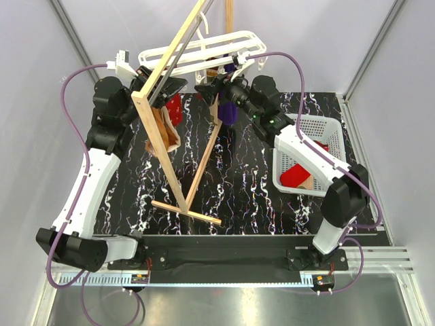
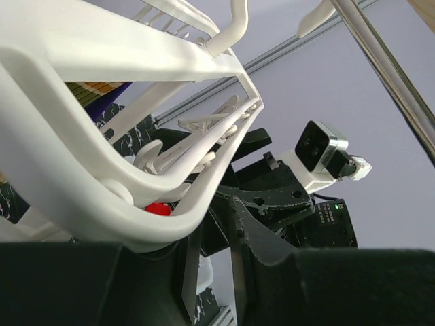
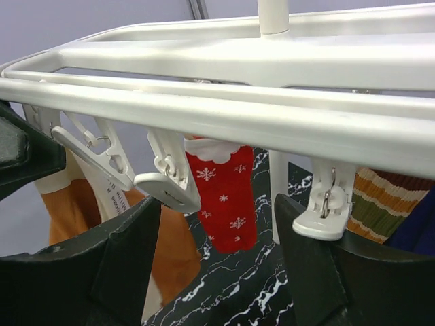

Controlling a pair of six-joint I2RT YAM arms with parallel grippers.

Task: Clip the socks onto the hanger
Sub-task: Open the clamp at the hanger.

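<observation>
Nearest, at the middle right of the top view, the single white basket still holds a red sock and a scrap of tan fabric beside it, so I judge at least one sock, perhaps two, is left to clip. Further up, in the upper centre, the two grippers meet under the one hanger, which hangs from the one wooden stand. The right gripper has its jaws spread wide with nothing between them. It sits just below a row of three free pegs, which puts it between picks or lining up on a peg. The left gripper has a narrow gap and sits tight against the hanger's frame in its own view. I cannot tell whether it is clamped on the frame or only resting beside it. Beyond the pegs, four socks hang from the hanger: an orange-tan sock at the left, a red snowflake sock in the middle, a striped sock at the right, and the edge of a navy sock at the far right. The job looks well past halfway, with the basket's contents still outstanding.
</observation>
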